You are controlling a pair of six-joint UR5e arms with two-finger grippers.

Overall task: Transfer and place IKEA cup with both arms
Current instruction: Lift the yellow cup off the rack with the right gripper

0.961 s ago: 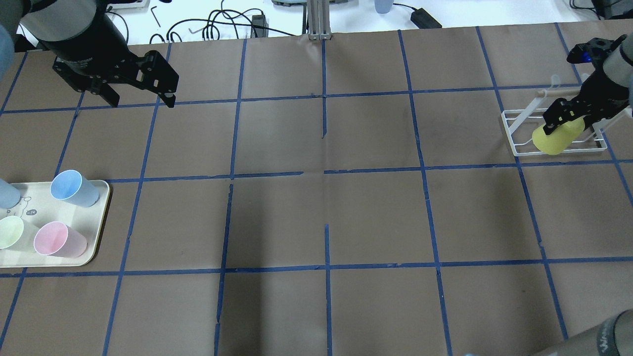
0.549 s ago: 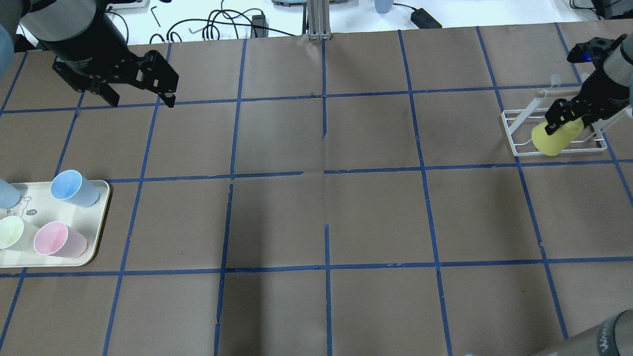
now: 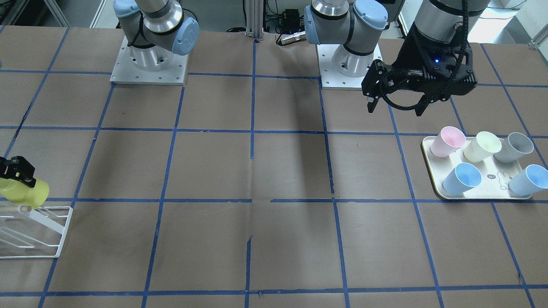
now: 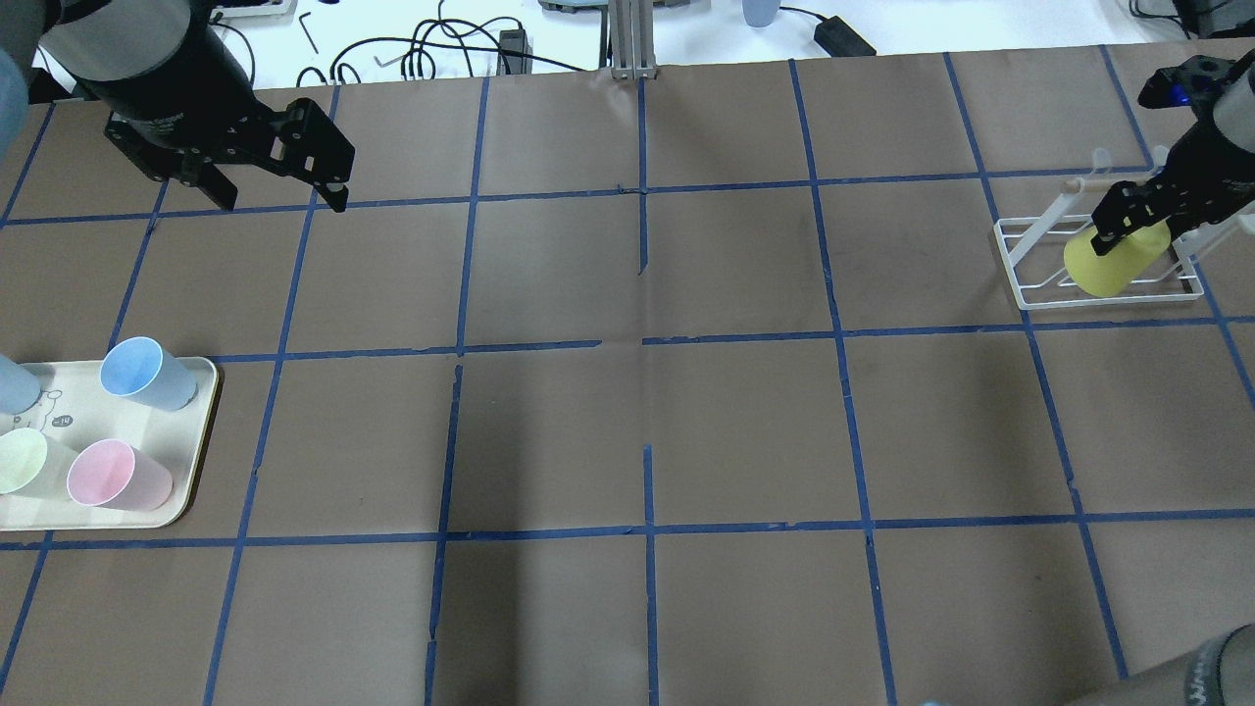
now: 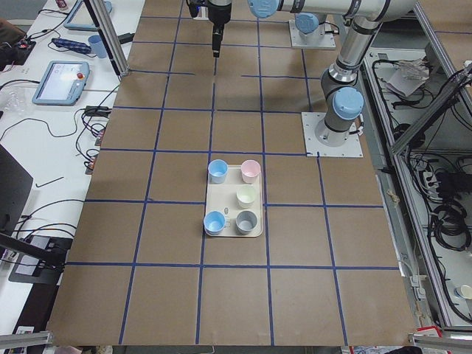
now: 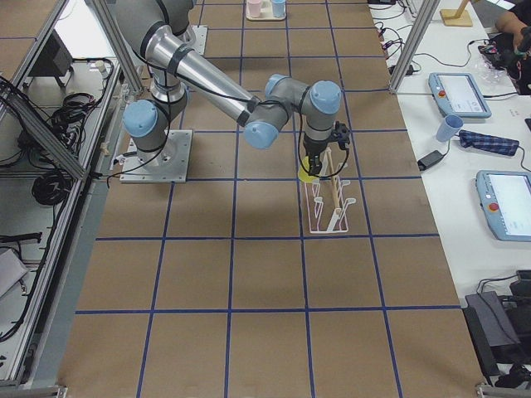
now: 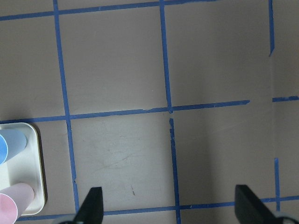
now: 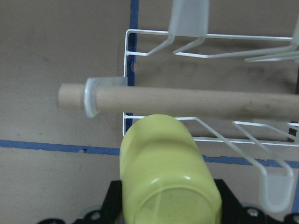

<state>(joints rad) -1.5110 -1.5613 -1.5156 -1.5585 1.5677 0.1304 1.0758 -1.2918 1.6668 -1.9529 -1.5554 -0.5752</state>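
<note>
The lime-yellow IKEA cup (image 4: 1116, 263) is held tilted over the white wire rack (image 4: 1025, 294) at the table's far right. My right gripper (image 4: 1128, 221) is shut on the cup. In the right wrist view the cup (image 8: 168, 172) fills the lower middle, just below the rack's wooden dowel (image 8: 187, 100). The front view shows the cup (image 3: 23, 192) at the left edge above the rack (image 3: 55, 239). My left gripper (image 4: 282, 201) is open and empty, hovering above the table at the far left; it also shows in the left wrist view (image 7: 170, 210).
A cream tray (image 4: 201, 441) at the near left holds a pink cup (image 4: 118, 476), a pale cream cup (image 3: 483, 146), a grey cup (image 3: 513, 147) and two light blue cups (image 3: 462, 177). Cables and gear lie beyond the table's far edge.
My right gripper has carried the cup slightly right and toward the far side, further over the rack. The left arm has not moved.
</note>
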